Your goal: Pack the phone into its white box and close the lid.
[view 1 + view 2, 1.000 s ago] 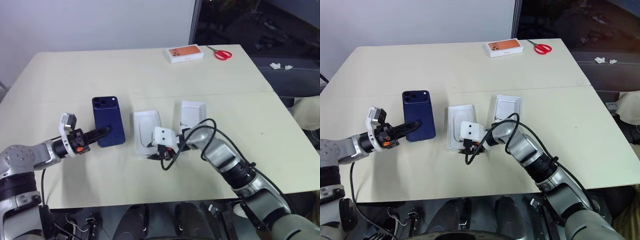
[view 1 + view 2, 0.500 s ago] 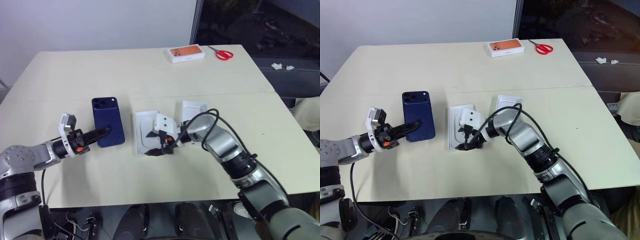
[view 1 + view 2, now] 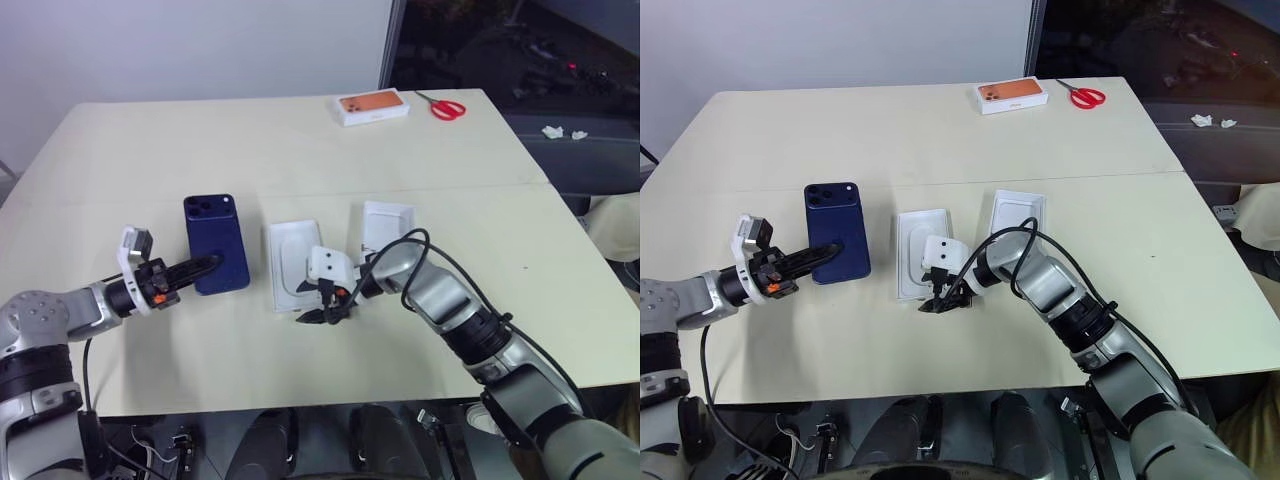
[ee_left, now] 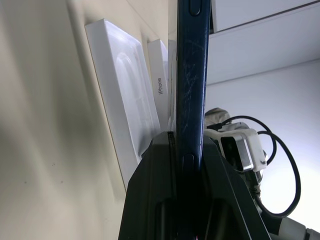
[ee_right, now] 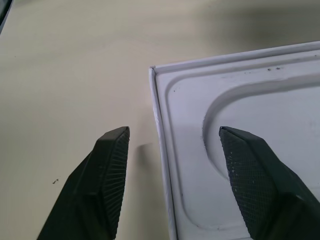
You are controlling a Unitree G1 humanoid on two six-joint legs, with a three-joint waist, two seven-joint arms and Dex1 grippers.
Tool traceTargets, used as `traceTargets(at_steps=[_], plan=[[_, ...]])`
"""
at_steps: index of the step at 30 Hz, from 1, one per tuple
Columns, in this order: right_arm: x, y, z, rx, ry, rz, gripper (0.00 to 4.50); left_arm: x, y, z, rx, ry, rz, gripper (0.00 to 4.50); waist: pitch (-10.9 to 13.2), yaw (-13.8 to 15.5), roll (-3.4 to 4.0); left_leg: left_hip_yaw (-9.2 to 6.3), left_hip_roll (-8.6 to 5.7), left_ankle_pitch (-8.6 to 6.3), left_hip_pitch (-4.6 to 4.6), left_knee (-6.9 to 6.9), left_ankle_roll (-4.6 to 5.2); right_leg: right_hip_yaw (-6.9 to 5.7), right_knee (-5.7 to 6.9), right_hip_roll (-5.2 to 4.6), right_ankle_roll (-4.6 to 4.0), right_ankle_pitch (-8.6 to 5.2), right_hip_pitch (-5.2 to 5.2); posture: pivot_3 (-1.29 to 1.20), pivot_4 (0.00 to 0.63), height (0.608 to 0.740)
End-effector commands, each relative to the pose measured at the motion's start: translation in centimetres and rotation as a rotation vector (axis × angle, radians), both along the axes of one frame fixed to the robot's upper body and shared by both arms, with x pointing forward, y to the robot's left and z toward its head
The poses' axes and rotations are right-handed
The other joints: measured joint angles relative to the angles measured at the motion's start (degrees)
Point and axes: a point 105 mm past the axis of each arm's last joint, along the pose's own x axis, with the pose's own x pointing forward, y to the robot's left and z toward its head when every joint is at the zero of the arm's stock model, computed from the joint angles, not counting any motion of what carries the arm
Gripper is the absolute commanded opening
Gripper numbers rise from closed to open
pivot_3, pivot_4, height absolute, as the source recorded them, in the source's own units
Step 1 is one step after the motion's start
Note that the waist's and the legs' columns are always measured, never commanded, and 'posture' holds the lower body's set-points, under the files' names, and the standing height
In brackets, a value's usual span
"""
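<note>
Glossy navy phone, ribbed black gripper

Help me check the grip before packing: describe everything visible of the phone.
The phone is a slim, glossy dark navy slab with rounded corners and a camera cluster at its far corner. Fine scratches show along its edge. The left gripper is shut on its near end, holding it beside the white box.

On the long cream table, the slim dark blue phone lies left of the shallow white box with its moulded insert; the white cardboard lid sits just right of that. At the far edge, an orange-printed white box lies left of red-handled scissors
</note>
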Motion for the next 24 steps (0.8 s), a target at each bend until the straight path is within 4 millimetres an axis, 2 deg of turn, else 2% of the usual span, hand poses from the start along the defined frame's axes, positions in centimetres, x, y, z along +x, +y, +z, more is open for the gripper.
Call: traceTargets(at_steps=[1,2,24], plan=[[0.04,0.69,0.89,0.032,-0.022,0.015,1.61,-0.06,-0.04,1.63,-0.018,-0.064,-0.014,0.00,0.0,0.0,0.00,0.00,0.00,0.00,0.00,0.00,0.00,0.00,0.00,0.00,0.00,0.00,0.00,0.00,0.150,0.740],[0.24,0.66,0.87,0.026,-0.039,0.007,1.11,-0.12,-0.12,1.63,-0.019,-0.064,-0.019,0.00,0.0,0.0,0.00,0.00,0.00,0.00,0.00,0.00,0.00,0.00,0.00,0.00,0.00,0.00,0.00,0.00,0.150,0.740],[-0.41,0.53,0.32,0.007,-0.028,0.034,1.11,-0.19,-0.24,1.66,-0.023,-0.056,-0.024,0.00,0.0,-0.1,0.00,0.00,0.00,0.01,0.00,0.00,-0.01,0.00,0.01,0.01,0.00,0.00,0.00,0.00,0.150,0.740]])
